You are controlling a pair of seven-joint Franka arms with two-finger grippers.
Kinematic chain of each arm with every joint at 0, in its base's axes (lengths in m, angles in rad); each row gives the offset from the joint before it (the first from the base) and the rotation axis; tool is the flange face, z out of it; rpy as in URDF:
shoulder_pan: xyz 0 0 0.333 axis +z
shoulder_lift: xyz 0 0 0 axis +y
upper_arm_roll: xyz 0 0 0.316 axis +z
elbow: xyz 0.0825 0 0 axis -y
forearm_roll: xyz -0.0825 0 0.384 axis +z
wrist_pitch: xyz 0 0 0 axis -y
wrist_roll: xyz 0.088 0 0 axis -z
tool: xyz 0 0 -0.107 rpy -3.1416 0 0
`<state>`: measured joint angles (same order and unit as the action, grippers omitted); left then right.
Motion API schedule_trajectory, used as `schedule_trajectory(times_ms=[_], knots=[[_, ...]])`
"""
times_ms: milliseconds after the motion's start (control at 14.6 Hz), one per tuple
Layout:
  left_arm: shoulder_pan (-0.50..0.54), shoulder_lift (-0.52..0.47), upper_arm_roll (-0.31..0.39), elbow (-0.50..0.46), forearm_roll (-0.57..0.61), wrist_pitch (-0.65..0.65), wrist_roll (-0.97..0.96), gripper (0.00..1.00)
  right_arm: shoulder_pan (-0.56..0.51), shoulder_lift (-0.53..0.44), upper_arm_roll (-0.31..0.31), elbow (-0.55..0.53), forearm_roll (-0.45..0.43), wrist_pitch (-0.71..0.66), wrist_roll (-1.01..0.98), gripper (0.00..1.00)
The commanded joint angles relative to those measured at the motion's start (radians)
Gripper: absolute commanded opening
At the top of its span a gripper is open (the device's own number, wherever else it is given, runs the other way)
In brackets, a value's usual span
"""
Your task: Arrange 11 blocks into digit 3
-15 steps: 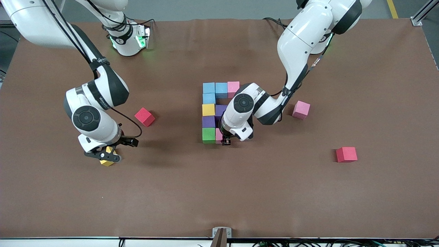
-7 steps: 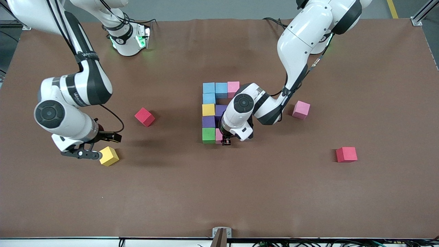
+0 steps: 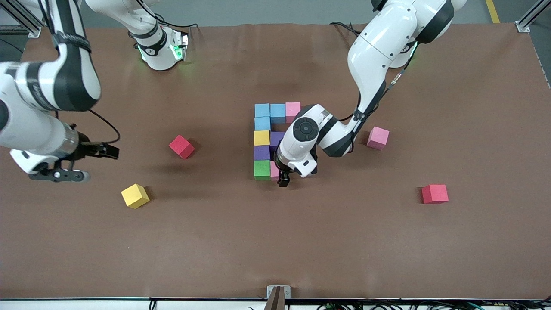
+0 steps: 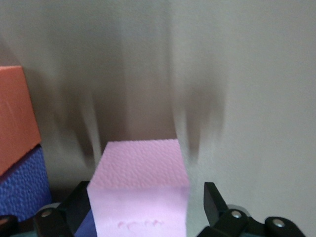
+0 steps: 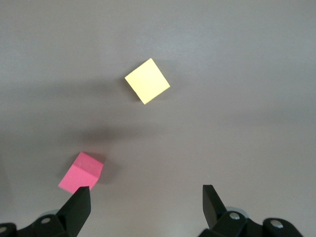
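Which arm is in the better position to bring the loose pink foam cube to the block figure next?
Left, probably. The loose pink foam cube lies toward the left arm's end of the table, beside that arm. The left gripper, jaws open, is at the block figure. The right gripper, jaws open and empty, hangs above the table's opposite end.

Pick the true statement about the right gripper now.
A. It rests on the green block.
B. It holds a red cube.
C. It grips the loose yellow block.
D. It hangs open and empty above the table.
D: the right gripper hangs open, its fingers apart with nothing between them, and the yellow block lies free on the table.
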<state>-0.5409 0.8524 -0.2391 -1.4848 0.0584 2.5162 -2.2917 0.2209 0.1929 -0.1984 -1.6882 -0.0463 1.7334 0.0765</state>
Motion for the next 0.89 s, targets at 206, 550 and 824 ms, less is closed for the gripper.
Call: schedule_trajectory(times_ms=[206,550,824], knots=[[-0.002,-0.133,0.006,-0.023,0.006,-0.074,0.029,1.0,-0.138,-0.032,0.172,0.214,0.023,-0.239,0.003,1.0],[0.079,-0.366,0.004,-0.194,0.038,-0.218,0.269,1.0,-0.187,-0.03,0.194,0.283,0.025,-0.314,-0.003,1.0],[0.188,-0.536,0.001,-0.415,0.038,-0.212,0.68,1.0,-0.259,-0.036,0.283,0.274,0.023,-0.319,0.002,1.0]])
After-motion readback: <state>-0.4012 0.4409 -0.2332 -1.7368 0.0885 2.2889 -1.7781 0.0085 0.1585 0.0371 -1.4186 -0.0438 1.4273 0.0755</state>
